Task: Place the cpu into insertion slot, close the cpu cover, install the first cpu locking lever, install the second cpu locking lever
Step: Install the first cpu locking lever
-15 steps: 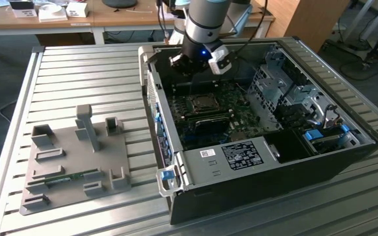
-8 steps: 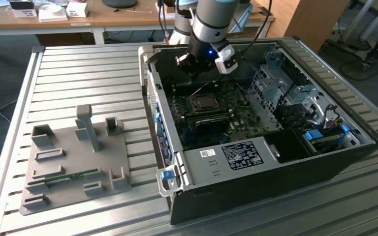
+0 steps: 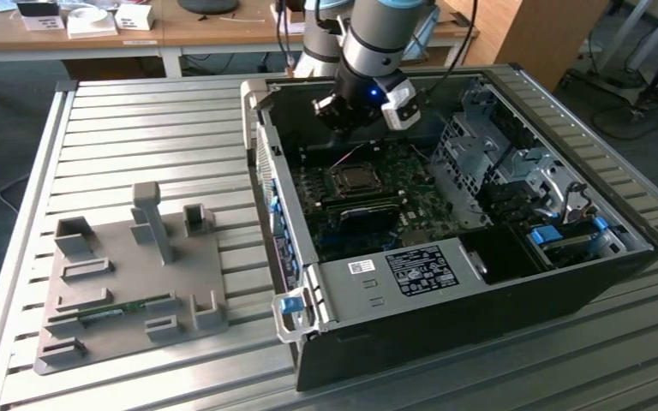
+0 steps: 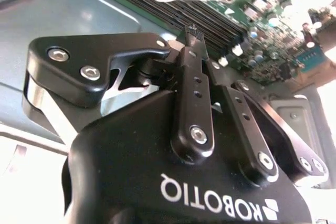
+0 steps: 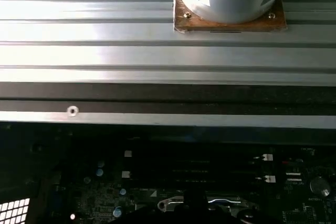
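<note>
A ribbed aluminium table (image 3: pixel 134 128) carries the open computer case (image 3: pixel 455 330), which lies on its side with a wooden desk (image 3: pixel 192 30) behind it. We see the cpu cover (image 3: pixel 336 180) lying flat on the socket in the middle of the green motherboard (image 3: pixel 411 167), its sides roughly square with the case walls. In its window is a dull grey square, seemingly the cpu (image 3: pixel 355 178). The gripper (image 3: pixel 338 137) hangs just above the cover's edge farther from the exterior camera, pointing down. In the second wrist view its fingers (image 4: pixel 191 77) are drawn together. Memory slots (image 3: pixel 358 204) run along the cover's nearer side. A drive cage (image 3: pixel 500 163) stands to the exterior view's right, with open board between it and the socket. A grey fixture plate (image 3: pixel 123 282) lies well apart on the table.
</note>
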You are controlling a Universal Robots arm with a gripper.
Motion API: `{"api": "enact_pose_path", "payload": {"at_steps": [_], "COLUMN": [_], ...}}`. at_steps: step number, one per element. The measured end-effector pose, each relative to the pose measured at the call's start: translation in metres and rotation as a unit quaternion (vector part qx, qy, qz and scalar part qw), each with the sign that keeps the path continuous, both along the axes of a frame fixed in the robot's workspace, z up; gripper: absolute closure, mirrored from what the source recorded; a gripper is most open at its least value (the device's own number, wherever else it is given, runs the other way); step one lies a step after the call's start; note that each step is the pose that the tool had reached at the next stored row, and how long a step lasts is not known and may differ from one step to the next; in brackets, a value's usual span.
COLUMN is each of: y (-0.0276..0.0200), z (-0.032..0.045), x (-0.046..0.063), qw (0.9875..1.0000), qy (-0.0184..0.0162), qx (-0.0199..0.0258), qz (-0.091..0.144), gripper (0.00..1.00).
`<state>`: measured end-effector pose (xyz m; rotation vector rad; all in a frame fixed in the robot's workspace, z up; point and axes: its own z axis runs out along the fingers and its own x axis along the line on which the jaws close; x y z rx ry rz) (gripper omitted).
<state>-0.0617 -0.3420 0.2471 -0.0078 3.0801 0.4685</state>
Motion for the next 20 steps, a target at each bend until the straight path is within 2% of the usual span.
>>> {"api": "enact_pose_path", "payload": {"at_steps": [8,12,17,20], "y": [0.0000,0.0001,0.0003,0.0002], "z": [-0.0130,-0.0162,-0.0207,-0.0207], "x": [0.004,0.009,0.011,0.011], "qw": [1.0000,1.0000,1.0000,1.0000], "qy": [0.0000,0.0000,-0.0001,0.0000], "qx": [0.0000,0.0001,0.0007,0.0006], "qz": [0.000,0.000,0.000,0.000], "gripper": [0.89,0.89,0.89,0.89]}}
